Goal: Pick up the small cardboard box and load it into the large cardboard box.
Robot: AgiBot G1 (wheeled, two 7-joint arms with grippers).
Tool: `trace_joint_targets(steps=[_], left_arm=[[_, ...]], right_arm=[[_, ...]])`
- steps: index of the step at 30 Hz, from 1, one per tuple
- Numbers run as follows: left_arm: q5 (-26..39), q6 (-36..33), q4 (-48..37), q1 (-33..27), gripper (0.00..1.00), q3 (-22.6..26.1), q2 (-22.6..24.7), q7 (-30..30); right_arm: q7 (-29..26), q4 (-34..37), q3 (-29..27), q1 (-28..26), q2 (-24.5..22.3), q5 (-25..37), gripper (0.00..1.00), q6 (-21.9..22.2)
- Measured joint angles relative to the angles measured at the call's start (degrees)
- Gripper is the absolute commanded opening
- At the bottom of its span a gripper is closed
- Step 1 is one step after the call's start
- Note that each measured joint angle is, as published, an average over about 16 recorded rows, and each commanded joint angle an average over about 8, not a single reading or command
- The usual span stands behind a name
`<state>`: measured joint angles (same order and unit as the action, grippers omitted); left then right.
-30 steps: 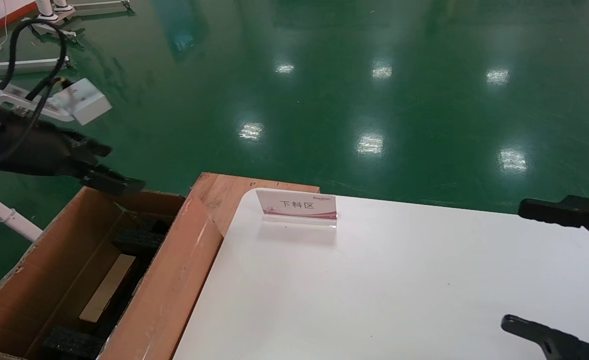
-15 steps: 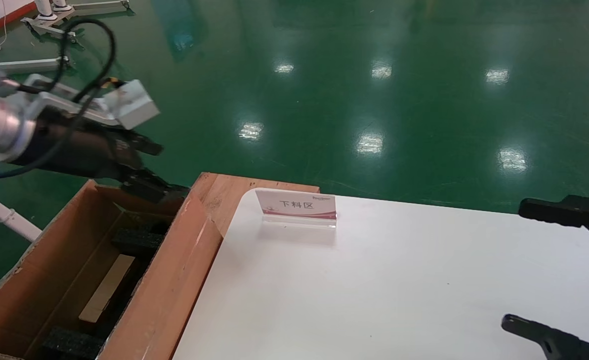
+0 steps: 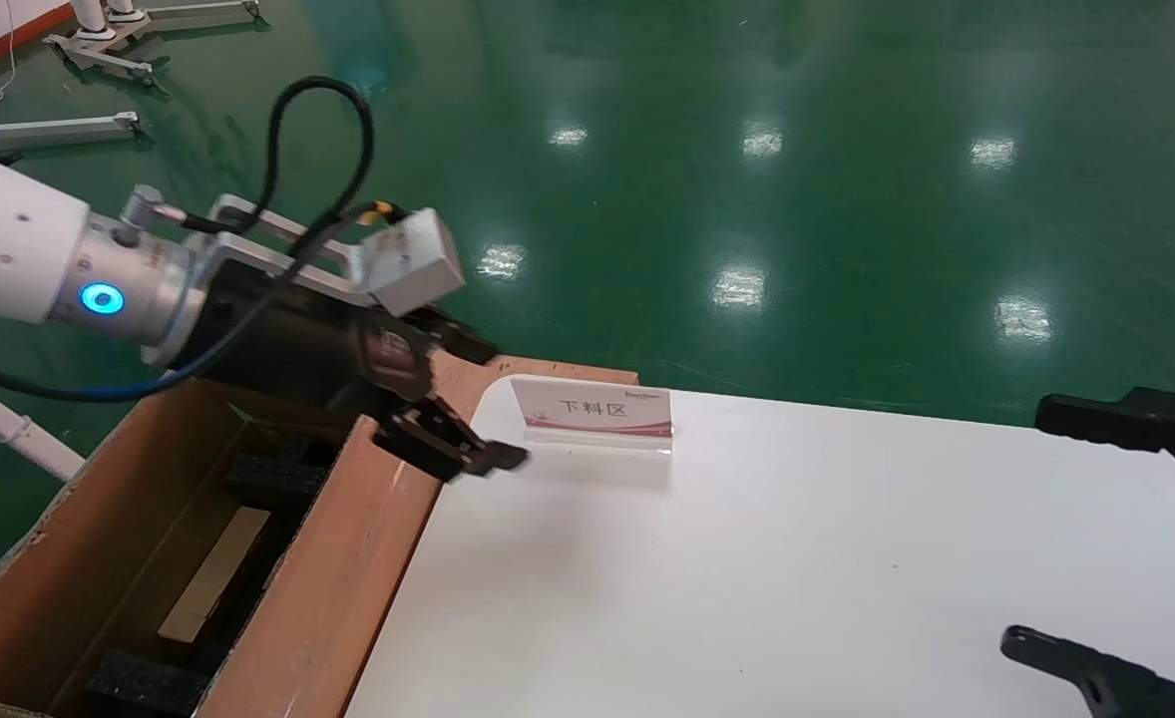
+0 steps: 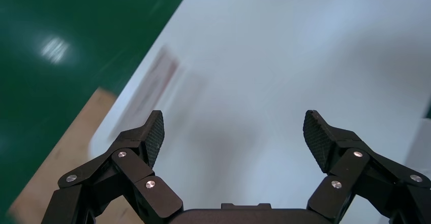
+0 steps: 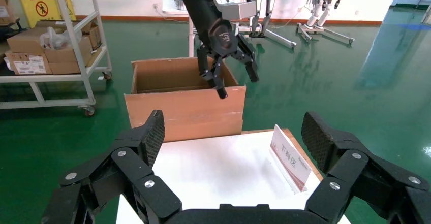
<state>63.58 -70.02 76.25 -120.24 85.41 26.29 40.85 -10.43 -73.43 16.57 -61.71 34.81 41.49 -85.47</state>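
Observation:
The large cardboard box (image 3: 348, 568) stands open at the table's left, with black foam blocks (image 3: 273, 479) inside; it also shows in the right wrist view (image 5: 185, 109). A light tan rectangular piece (image 3: 213, 573) lies between the foam blocks; I cannot tell whether it is the small cardboard box. No small box shows on the table. My left gripper (image 3: 503, 404) is open and empty, above the table's far-left corner just past the box's flap; its jaws (image 4: 234, 120) frame bare table. My right gripper (image 3: 1031, 527) is open and empty at the table's right edge.
A white table (image 3: 747, 578) fills the foreground. A red-and-white sign stand (image 3: 592, 409) sits near its far left corner. A wooden board (image 3: 448, 384) lies under that corner. A shelf cart with cartons (image 5: 45, 41) stands on the green floor beyond.
My left arm has swung right, from above the far end of the large box to above the table's corner, open the whole time. The right arm has not moved.

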Motion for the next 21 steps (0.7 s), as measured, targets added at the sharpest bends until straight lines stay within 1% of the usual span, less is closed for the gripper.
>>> trace_joint_targets(steps=[21], left_arm=[[-12.6, -9.1, -1.6, 34.1, 1.00, -40.3, 5.1, -17.5]], right_arm=[[-0.2, -0.1, -0.3, 0.1, 0.1, 0.2, 1.00, -0.1]])
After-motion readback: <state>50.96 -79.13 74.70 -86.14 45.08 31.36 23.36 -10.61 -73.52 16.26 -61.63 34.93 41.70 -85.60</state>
